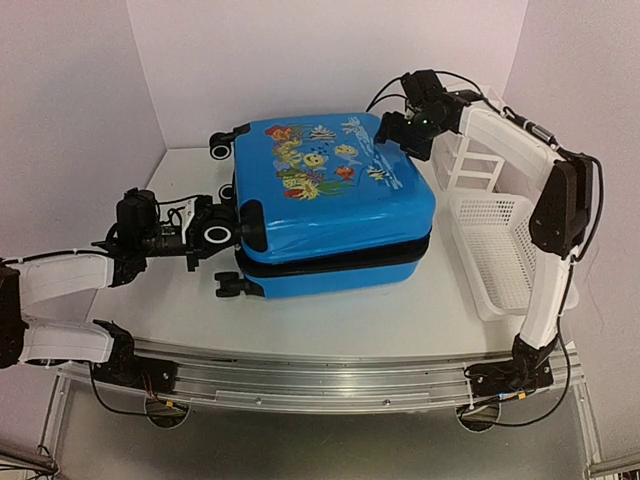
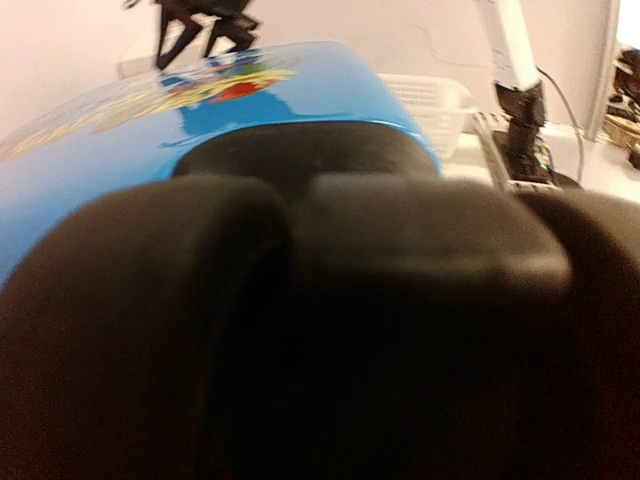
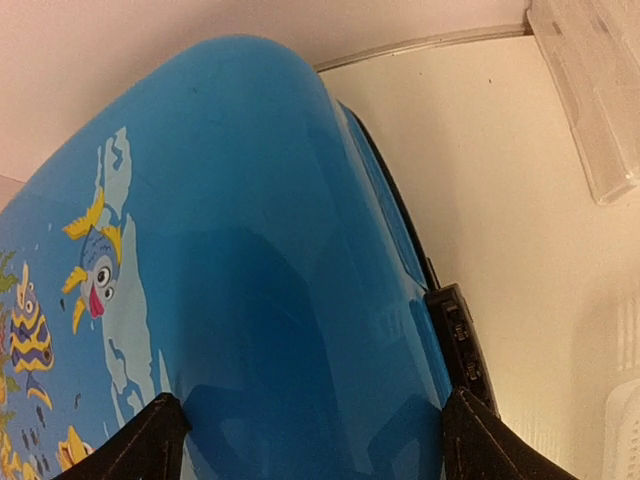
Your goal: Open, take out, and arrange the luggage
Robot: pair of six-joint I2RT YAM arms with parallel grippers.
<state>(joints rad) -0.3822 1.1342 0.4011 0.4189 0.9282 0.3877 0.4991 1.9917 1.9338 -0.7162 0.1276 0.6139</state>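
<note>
From above, a large bright blue hard-shell suitcase (image 1: 335,215) lies flat in the middle of the white bench (image 1: 400,310). Its fish-print lid faces up, its black zipper band (image 1: 340,262) runs shut along the near side, and its black-and-white wheels point left. The left jaws sit against the middle wheel (image 1: 218,233) at that left end. The right jaws hang over the lid's far right corner. A white perforated plastic basket (image 1: 495,250) stands just right of the suitcase, with a white compartmented organizer (image 1: 470,165) behind it.

In the left wrist view, blurred black shapes fill most of the frame with the blue lid beyond them. I cannot tell whether the left jaws are open or gripping.

In the right wrist view, two dark fingertips (image 3: 140,445) stand wide apart across the lid's rounded corner. The right jaws are open and hold nothing.
</note>
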